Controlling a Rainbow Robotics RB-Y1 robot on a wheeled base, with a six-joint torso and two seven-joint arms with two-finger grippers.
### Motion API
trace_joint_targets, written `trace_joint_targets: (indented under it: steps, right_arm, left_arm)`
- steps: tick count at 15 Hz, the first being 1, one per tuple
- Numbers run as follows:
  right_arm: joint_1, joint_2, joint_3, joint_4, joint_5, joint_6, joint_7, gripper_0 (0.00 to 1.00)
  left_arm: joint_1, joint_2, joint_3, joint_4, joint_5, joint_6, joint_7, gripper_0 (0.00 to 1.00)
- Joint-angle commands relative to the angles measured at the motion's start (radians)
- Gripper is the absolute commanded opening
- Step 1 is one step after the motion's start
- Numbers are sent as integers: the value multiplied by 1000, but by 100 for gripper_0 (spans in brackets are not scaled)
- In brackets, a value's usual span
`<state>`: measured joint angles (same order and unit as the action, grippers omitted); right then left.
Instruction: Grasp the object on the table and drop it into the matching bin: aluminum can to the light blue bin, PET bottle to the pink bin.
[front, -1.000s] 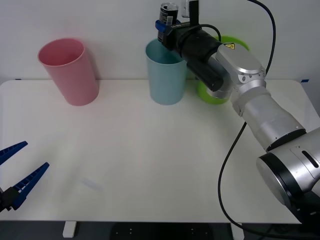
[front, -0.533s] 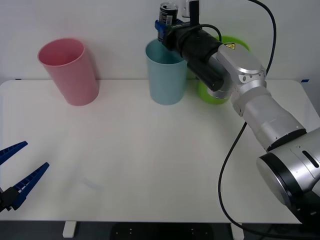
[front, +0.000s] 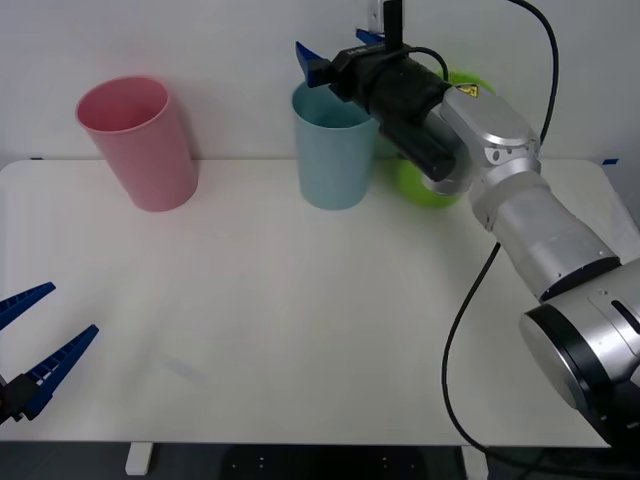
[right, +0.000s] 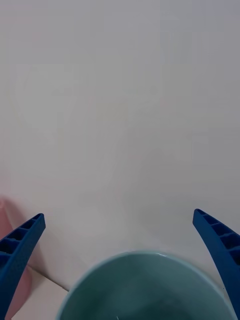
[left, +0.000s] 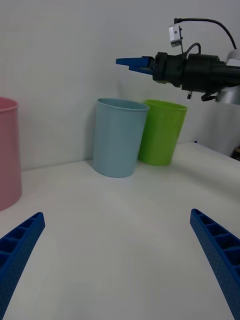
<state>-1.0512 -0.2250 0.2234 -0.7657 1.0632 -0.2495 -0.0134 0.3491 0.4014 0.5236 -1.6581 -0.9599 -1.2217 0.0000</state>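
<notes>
1. Fingers of your right gripper (front: 335, 52) stand spread apart with nothing between them, at the top centre of the front view, directly above the round rim of the light blue bin (front: 335, 150).
2. Your right wrist view looks down into that bin (right: 147, 287): its pale rim and inner wall sit between the two blue ribbed fingers (right: 20, 252), which stand at opposite edges of the frame. You cannot see the bin's bottom there, so you cannot tell whether the can lies inside.
3. Your left wrist view shows the right gripper (left: 134, 62) from the side, in the upper right of the frame, hovering above the light blue bin (left: 119, 137) and clear of its rim.
4. Your lime green bin (left: 161, 131) stands just beside the light blue one, partly behind it; in the front view the right arm covers most of it (front: 415, 185).
5. Your pink bin (front: 140, 142) stands upright at the upper left of the front view, well apart from the light blue bin, on the far edge of the white table (front: 300, 320).
6. Your left gripper (front: 35, 345) hangs at the lower left edge of the front view, high over the near side of the table, fingers spread wide and empty.
</notes>
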Motion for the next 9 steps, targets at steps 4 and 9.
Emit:
trace_joint_targets:
  steps: [4, 9]
  right_arm:
    - [169, -152, 122, -259, -135, -17, -11, 100]
    - [395, -310, 140, -561, -154, -22, -23, 100]
  left_arm:
    - [0, 0, 0, 0, 0, 0, 0, 100]
    - [0, 0, 0, 0, 0, 0, 0, 100]
